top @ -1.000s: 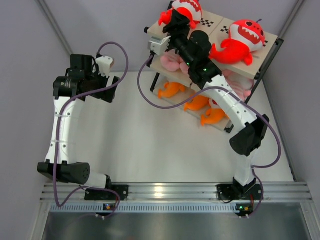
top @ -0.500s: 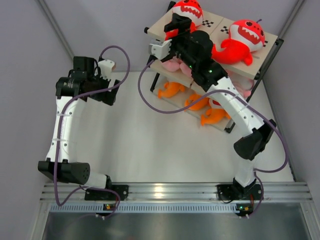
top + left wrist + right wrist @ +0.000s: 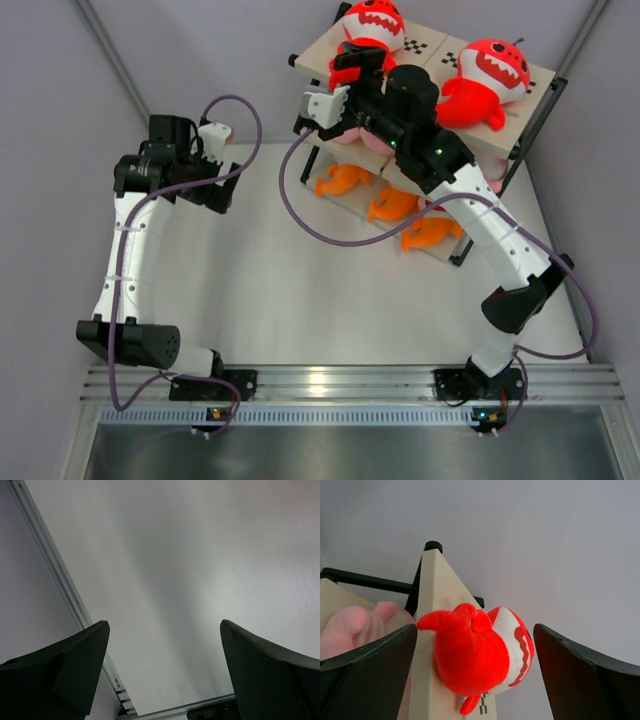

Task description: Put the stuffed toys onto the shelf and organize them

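The shelf (image 3: pixel 322 52) stands at the back right. Two red sharks lie on its top boards, one on the left (image 3: pixel 378 18) and one on the right (image 3: pixel 488 72). Pink plushies (image 3: pixel 345 132) lie on the middle tier, and orange sharks (image 3: pixel 340 180) on the bottom tier. My right gripper (image 3: pixel 352 66) is open at the left red shark (image 3: pixel 480 660). That shark rests on the top board (image 3: pixel 432 595) between my spread fingers, with hardly any gap on either side. My left gripper (image 3: pixel 216 188) is open and empty over the table at the left.
A pink plushie (image 3: pixel 357 625) shows beside the shelf's black frame bar (image 3: pixel 370 581) in the right wrist view. Grey walls enclose the table on the left, back and right. A metal rail (image 3: pixel 75 605) runs along the table's edge.
My right arm has swung its elbow to the right and the gripper has shifted slightly toward the near edge of the top board. The left red shark stays on the board. The left arm barely moved.
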